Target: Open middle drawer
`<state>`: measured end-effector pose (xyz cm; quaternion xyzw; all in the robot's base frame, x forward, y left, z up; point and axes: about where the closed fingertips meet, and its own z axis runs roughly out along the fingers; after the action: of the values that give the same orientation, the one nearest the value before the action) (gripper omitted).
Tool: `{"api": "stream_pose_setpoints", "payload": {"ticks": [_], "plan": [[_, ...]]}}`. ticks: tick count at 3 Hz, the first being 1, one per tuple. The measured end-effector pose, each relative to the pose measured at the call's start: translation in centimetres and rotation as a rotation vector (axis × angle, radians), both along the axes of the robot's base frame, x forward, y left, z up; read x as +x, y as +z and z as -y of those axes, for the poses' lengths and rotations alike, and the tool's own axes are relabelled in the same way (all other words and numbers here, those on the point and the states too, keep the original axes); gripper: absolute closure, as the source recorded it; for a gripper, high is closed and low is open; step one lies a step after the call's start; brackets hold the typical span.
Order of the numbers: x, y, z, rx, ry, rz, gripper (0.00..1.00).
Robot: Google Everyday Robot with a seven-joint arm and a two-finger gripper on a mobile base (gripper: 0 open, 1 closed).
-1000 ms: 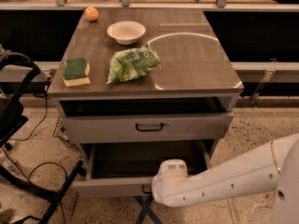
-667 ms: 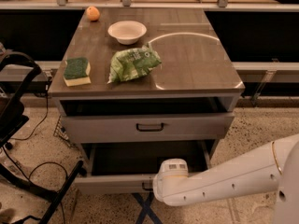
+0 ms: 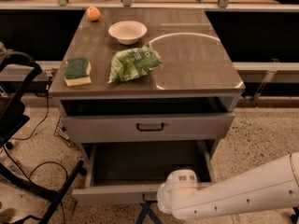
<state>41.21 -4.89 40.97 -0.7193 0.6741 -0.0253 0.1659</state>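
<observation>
The middle drawer [image 3: 117, 193] is the wide, shallow grey one. It stands pulled well out below the taller-fronted grey drawer [image 3: 107, 127], and its dark inside [image 3: 140, 164] is bare. My gripper [image 3: 150, 199] is at the centre of the middle drawer's front, where the handle sits. My white wrist [image 3: 180, 195] covers most of it. The lowest drawer is hidden.
On the cabinet top [image 3: 196, 64] lie a green sponge [image 3: 77, 70], a green bag [image 3: 134, 63], a white bowl [image 3: 127, 31] and an orange [image 3: 93, 13]. A black frame with cables [image 3: 18, 125] stands at the left. My white arm [image 3: 243, 190] crosses the lower right.
The middle drawer has slid a little further out towards the camera, and my wrist has moved back with it.
</observation>
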Motion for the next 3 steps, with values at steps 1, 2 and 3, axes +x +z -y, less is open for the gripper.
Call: {"api": "stream_pose_setpoints", "payload": {"ticks": [1,2,3], "plan": [[-0.06,0.0,0.02,0.0,0.0,0.0,1.0],[-0.81,0.5,0.7,0.013,-0.008,0.01,1.0],[-0.81,0.4,0.69,0.013,-0.008,0.01,1.0]]}}
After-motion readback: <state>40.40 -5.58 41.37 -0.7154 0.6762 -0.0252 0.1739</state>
